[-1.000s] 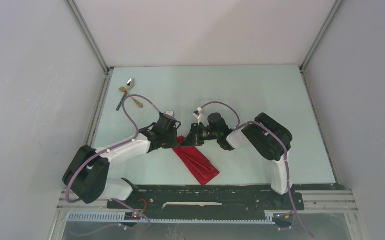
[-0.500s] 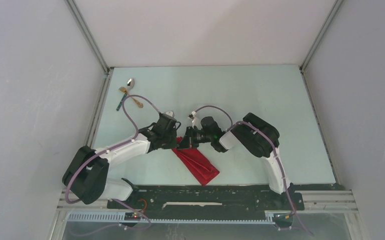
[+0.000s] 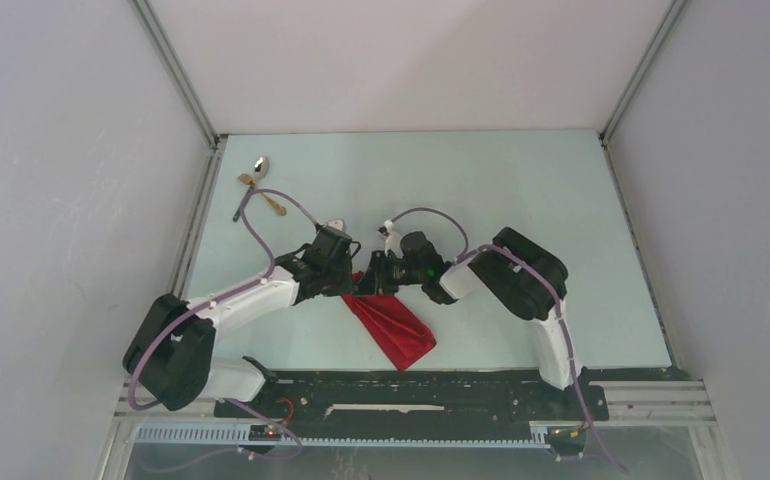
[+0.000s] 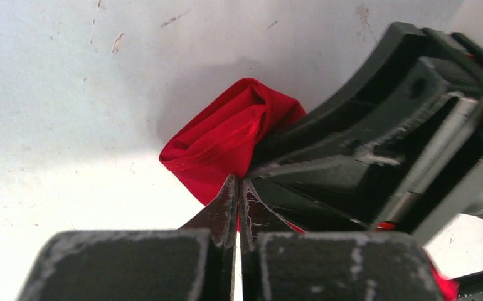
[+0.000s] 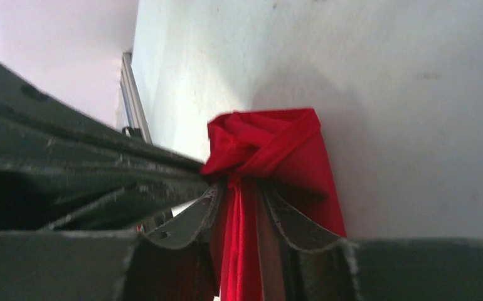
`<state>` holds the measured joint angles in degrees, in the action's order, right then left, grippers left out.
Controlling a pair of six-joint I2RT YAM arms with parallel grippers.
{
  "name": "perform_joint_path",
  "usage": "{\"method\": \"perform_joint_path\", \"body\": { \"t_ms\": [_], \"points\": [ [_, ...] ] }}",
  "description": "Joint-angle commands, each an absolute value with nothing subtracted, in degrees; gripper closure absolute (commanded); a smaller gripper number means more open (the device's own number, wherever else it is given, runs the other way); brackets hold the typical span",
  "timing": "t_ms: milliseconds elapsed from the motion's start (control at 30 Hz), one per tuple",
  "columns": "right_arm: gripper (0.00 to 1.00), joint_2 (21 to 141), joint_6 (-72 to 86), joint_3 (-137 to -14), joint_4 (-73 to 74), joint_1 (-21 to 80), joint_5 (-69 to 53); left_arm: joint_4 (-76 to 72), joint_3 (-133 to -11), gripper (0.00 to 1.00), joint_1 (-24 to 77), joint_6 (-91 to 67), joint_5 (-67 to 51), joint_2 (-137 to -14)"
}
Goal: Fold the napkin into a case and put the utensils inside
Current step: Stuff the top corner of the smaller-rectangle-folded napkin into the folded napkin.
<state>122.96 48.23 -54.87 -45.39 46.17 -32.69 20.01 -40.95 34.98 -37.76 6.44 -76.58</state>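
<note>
The red napkin [image 3: 396, 330] lies folded as a narrow case-like band, slanting toward the near edge, with its upper end bunched. Both grippers meet at that end. My left gripper [image 3: 352, 284] is shut, with a sliver of the napkin [image 4: 220, 141] pinched at its tips [image 4: 239, 183]. My right gripper [image 3: 370, 282] faces it, jaws a little apart [image 5: 241, 191]. A bunch of the napkin [image 5: 270, 147] hangs between them. The utensils lie far left: silver spoon [image 3: 260, 163], gold fork [image 3: 272, 204], dark-teal piece [image 3: 240, 209].
The pale green table [image 3: 501, 190] is walled by white panels at the back and on both sides. A metal rail [image 3: 196, 215] runs along the left edge beside the cutlery. The arm bases and a black bar [image 3: 401, 382] line the near edge.
My right gripper has moved left until it meets the left gripper at the cloth's upper end. The napkin's band has kept nearly the same length and shape. The left arm has barely moved.
</note>
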Motion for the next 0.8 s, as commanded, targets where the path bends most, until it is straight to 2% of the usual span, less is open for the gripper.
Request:
{"method": "perform_joint_path", "body": {
  "t_ms": [0,233,500,567,700,767],
  "points": [
    [0.65,114.43,42.65,-51.97,-36.14,46.18,-39.71,19.00,-42.14,1.00,34.54,-38.77,7.45,-77.03],
    [0.58,106.70,37.70,-48.46,-29.15,45.37,-40.70,19.08,-42.78,1.00,34.43,-38.41,7.07,-77.26],
    [0.57,106.51,35.40,-47.81,-29.93,41.20,-41.16,19.29,-42.37,1.00,34.45,-38.50,6.77,-76.74],
    [0.59,107.87,36.58,-49.07,-31.49,40.99,-41.37,19.25,-42.51,1.00,34.42,-38.43,6.77,-76.79],
    [0.76,114.12,41.64,-52.50,-37.99,40.88,-42.95,19.25,-42.93,1.00,34.38,-38.32,6.47,-76.82],
    [0.80,117.17,42.84,-54.62,-39.12,41.37,-42.84,19.28,-43.06,1.00,34.40,-38.32,6.27,-76.49]
  ]
}}
